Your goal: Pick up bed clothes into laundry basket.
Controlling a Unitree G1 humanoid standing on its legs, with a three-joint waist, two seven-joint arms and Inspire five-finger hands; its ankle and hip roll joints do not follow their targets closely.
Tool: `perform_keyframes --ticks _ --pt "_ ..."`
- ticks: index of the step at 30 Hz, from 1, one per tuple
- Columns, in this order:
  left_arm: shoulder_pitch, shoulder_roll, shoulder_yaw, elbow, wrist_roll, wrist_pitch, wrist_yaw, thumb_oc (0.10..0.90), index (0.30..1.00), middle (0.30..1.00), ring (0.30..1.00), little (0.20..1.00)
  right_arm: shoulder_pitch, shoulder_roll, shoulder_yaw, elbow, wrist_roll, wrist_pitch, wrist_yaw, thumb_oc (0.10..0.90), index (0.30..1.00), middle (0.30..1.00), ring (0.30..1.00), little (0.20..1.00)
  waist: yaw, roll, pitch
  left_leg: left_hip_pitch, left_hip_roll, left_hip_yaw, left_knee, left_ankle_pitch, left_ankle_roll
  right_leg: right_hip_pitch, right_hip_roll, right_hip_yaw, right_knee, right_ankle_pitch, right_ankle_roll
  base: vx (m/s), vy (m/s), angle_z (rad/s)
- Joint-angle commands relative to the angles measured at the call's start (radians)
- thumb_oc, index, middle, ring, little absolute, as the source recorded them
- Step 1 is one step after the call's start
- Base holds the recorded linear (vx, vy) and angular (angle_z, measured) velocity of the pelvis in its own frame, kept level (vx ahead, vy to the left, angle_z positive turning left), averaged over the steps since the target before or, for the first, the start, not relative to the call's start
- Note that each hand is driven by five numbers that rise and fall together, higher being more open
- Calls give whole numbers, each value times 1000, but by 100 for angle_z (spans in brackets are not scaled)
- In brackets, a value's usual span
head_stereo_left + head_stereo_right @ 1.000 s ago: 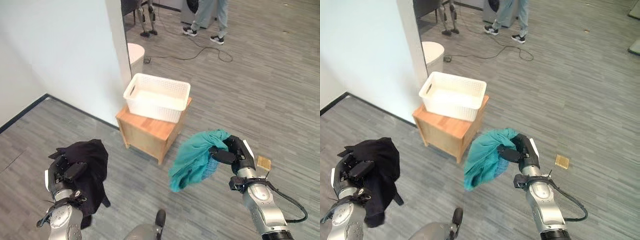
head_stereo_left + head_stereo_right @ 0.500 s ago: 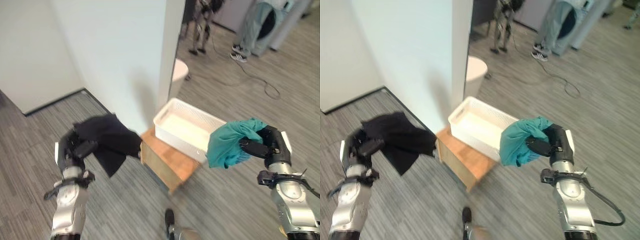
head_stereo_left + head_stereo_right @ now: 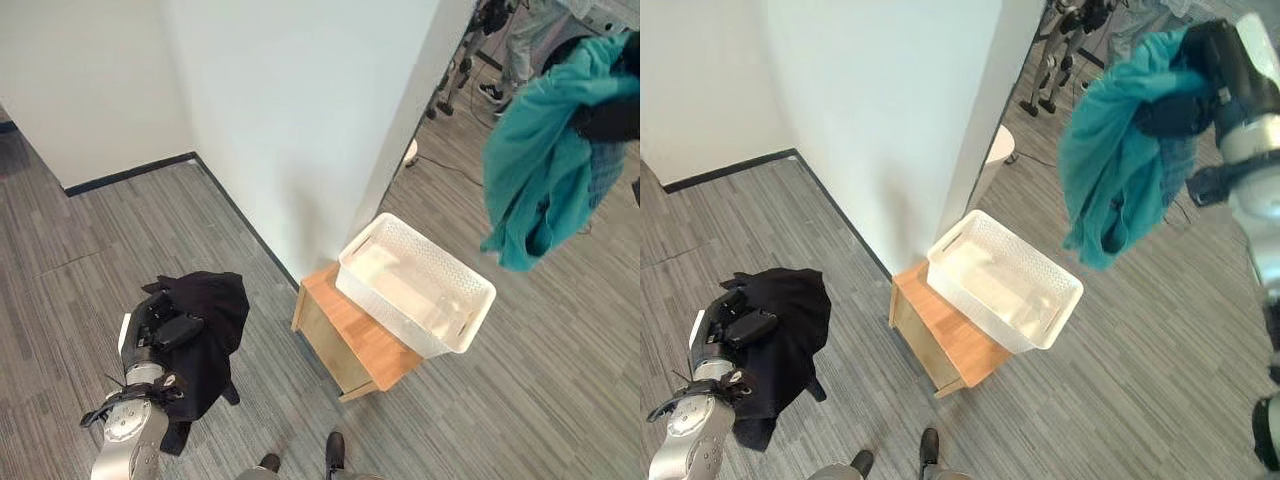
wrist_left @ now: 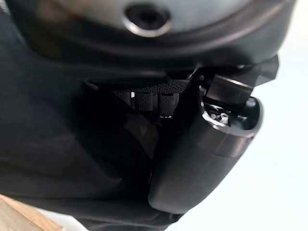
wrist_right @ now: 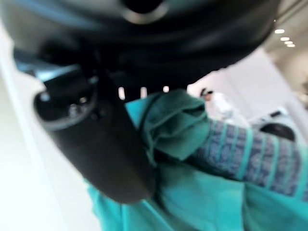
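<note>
Clothes are in both hands, and the white basket [image 3: 417, 294] stands empty on a small wooden cabinet [image 3: 350, 345] by the corner of the wall. The right hand [image 3: 1212, 75] is raised high, its fingers curled tight round a bunch of teal cloth [image 3: 1115, 165], which hangs in the air above the basket and off to the side away from the wall. The left hand [image 3: 160, 333] is held low, well apart from the basket on the wall side, its fingers and thumb closed on a black garment [image 3: 205, 335] that hangs down from the fingers.

The step in hand looks like bringing the teal cloth over the basket to drop it. To do that well, the hand should probably come directly above the basket's middle and then lower before letting go, so the hanging tail goes in first and does not catch on the rim or spill over the side.

The teal cloth hangs with its long axis close to upright, bunched end at the hand, loose end pointing down toward the floor beside the basket. The black garment also hangs mostly downward from its grip, in a shorter, broader bundle.
</note>
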Motion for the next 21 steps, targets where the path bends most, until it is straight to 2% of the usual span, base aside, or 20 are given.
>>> perform_keyframes --ticks 1,4,10,21 --pt "-20 106 4 -130 -19 -133 -32 400 300 300 300 300 -173 -74 106 77 -56 -34 -46 400 300 300 300 300 11 15 -165 -45 20 -33 -143 91 -49 44 2 -37 61 -206 57 -2 -12 14" --pt "-27 115 1 -129 -23 -135 -30 400 300 300 300 300 -235 -43 208 141 -151 -14 -36 400 300 300 300 300 21 23 -156 -52 19 -39 -146 97 -52 40 2 -43 63 -208 56 -11 -5 8" --pt "-30 118 -11 -140 -29 -138 -32 400 300 300 300 300 -281 18 294 231 -280 12 -48 400 300 300 300 300 33 46 -142 -74 10 -52 -148 109 -53 34 -5 -64 58 -208 56 -1 -2 6" --pt "-30 117 -8 -139 -28 -143 -18 400 300 300 300 300 -274 41 275 215 -334 24 -72 400 300 300 300 300 34 69 -133 -100 -2 -50 -148 116 -51 31 -11 -70 34 -205 58 3 4 1"
